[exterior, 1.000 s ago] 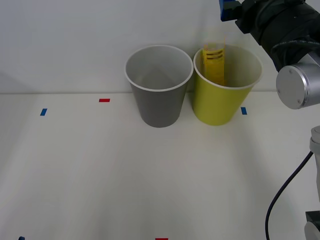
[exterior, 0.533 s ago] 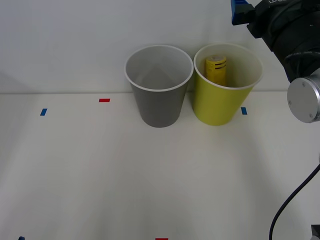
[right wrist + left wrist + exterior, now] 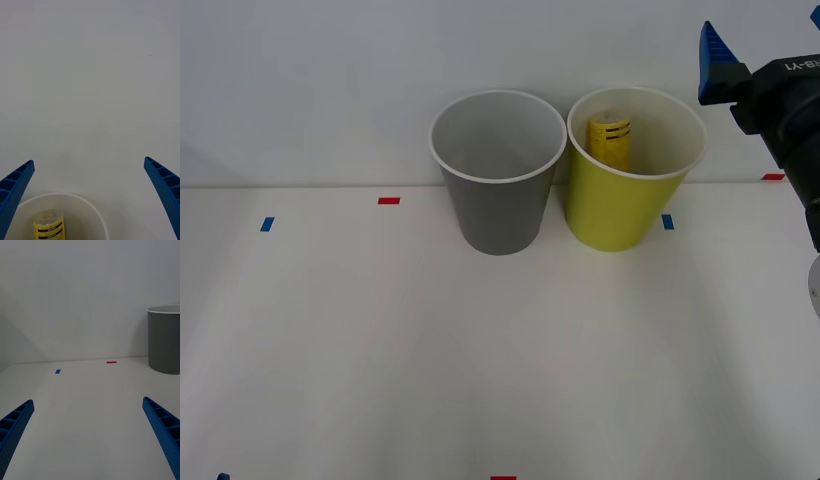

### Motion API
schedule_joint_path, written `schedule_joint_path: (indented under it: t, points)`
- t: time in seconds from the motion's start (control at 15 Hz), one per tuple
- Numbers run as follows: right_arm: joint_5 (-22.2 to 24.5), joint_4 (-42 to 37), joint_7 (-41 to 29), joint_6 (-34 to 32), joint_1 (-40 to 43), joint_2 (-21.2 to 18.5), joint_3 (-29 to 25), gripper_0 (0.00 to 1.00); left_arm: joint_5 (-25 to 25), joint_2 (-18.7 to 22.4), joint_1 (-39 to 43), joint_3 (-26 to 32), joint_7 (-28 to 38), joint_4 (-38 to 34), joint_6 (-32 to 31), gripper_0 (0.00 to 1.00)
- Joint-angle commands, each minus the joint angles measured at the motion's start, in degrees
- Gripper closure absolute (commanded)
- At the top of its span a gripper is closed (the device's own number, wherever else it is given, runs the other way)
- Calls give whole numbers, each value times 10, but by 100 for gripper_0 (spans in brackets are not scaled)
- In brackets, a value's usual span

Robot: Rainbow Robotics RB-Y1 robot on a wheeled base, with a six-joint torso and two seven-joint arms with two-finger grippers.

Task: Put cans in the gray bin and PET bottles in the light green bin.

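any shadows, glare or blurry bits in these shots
Front view: soft, even light, no glare; faint shadows fall toward the camera from the gray bin and light green bin; the bottle is sharp. Left wrist view: dimmer, a dark shadow in the far corner. Right wrist view: flat pale wall, open right tool crisp.

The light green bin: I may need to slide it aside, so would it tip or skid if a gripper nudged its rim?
The light green bin tapers to a narrow base, so a rim nudge probably tips it. It looks thin-walled and light; the PET bottle inside adds little ballast. Pushing low seems safer.
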Motion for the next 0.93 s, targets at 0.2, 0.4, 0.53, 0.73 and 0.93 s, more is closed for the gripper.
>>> schedule_joint_path:
  t: [0.2,0.4,0.53,0.73,0.93]
  points:
    - [27,-54,-6,-78,146,-4,0,0,0,0,0,0,0,0,0,0]
    - [29,-54,-8,-152,227,-6,6,0,0,0,0,0,0,0,0,0]
    - [36,-54,-9,-193,278,-11,19,0,0,0,0,0,0,0,0,0]
    - [33,-54,-16,-249,351,-19,24,0,0,0,0,0,0,0,0,0]
    - [30,-50,-22,-326,428,-20,33,0,0,0,0,0,0,0,0,0]
